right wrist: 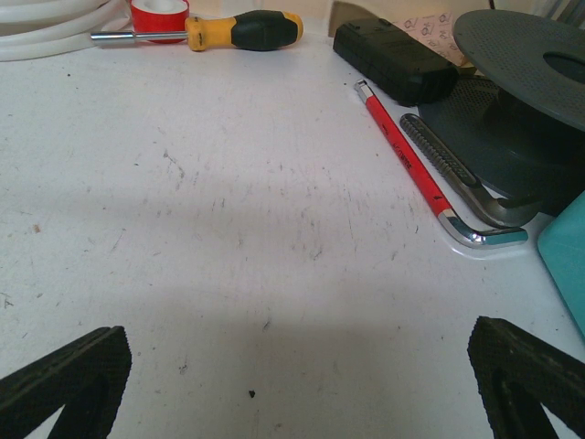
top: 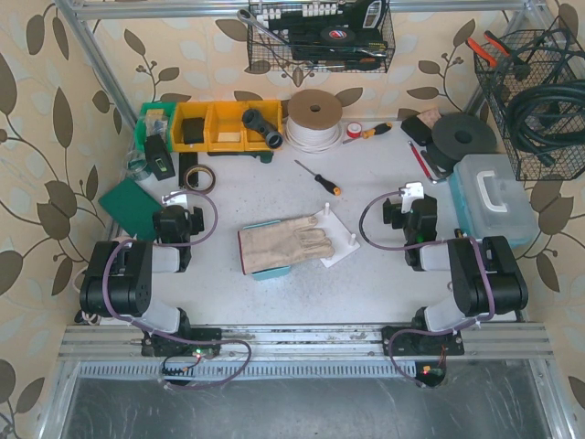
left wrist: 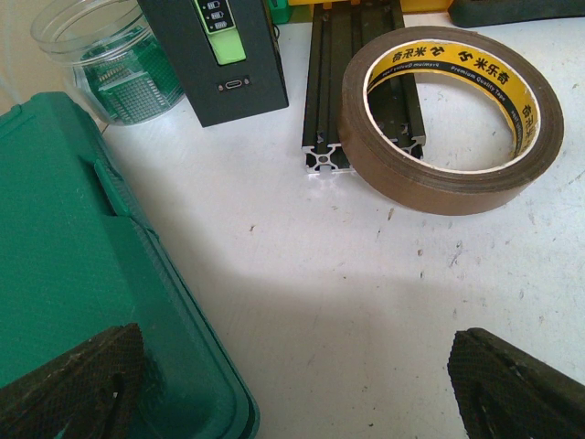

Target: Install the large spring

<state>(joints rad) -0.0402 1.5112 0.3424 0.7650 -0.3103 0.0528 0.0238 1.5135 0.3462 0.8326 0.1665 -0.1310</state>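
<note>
Both arms sit apart at the counter's (top: 274, 192) sides, jaws wide and holding nothing

Left jaws hang over bare counter between a green case (left wrist: 73, 274) and a roll of brown tape (left wrist: 452, 128); right jaws hang near a red hex key (right wrist: 402, 151); a white peg board (top: 340, 240) lies mid-counter by a glove (top: 283, 245); I cannot make out the spring itself.

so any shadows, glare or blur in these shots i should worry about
Top external: even light, sharp throughout. Left wrist: soft shadow across the near table, tape roll sharp, left fingers blurred. Right wrist: similar shadow band, right fingers soft, small glare on the red hex key bend.
</note>
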